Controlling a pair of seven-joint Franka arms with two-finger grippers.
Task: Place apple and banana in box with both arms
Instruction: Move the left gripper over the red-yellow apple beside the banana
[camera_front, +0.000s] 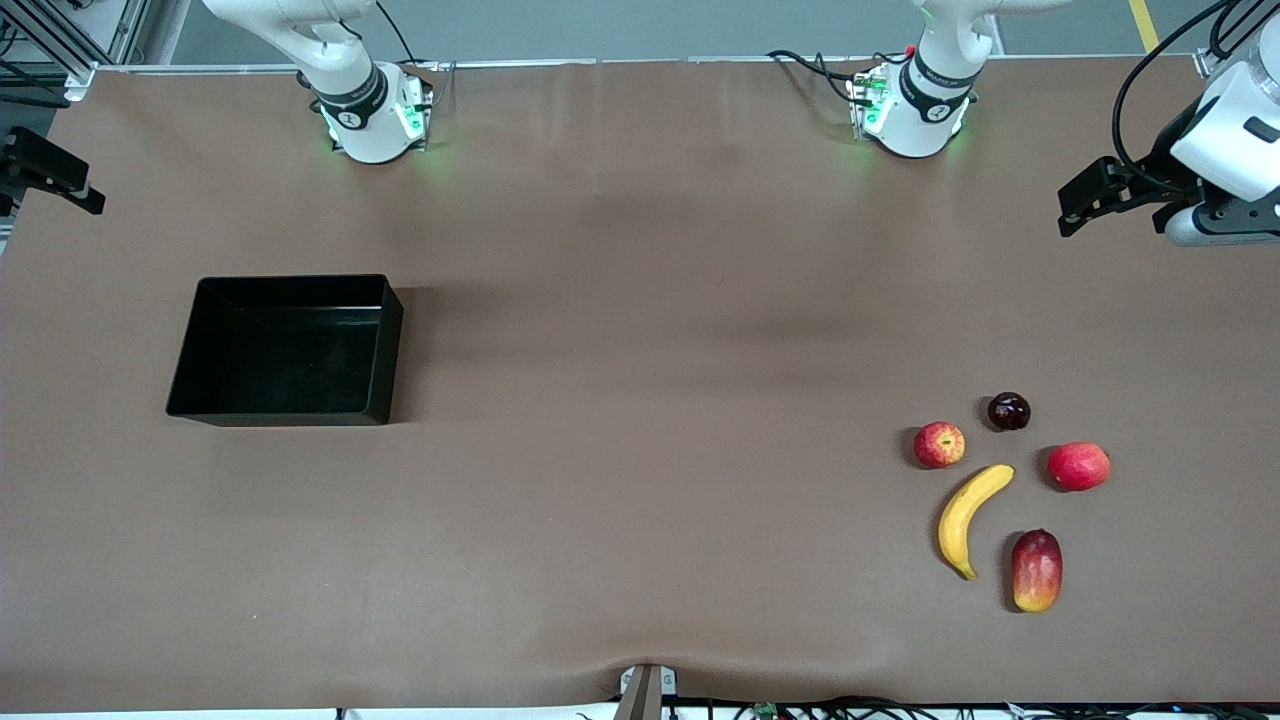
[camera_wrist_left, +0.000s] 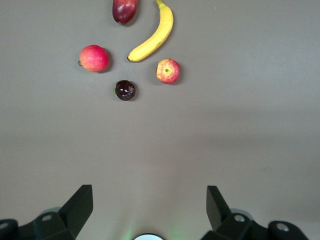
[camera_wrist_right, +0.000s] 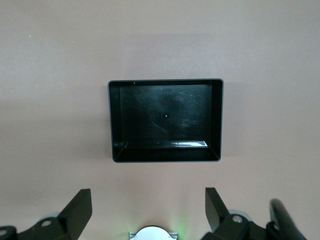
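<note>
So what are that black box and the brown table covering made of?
The box looks like hard plastic with a glossy finish: its walls and floor catch bright reflections and show fine scuffs. The table covering seems a matte brown sheet, perhaps paper or vinyl; it shows faint creases and ripples near the front edge, and only a dull sheen.

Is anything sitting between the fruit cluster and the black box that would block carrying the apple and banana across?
Nothing visible. Bare table lies between the apple, the banana and the box, which is empty. The other fruits lie beside them, toward the left arm's end.
</note>
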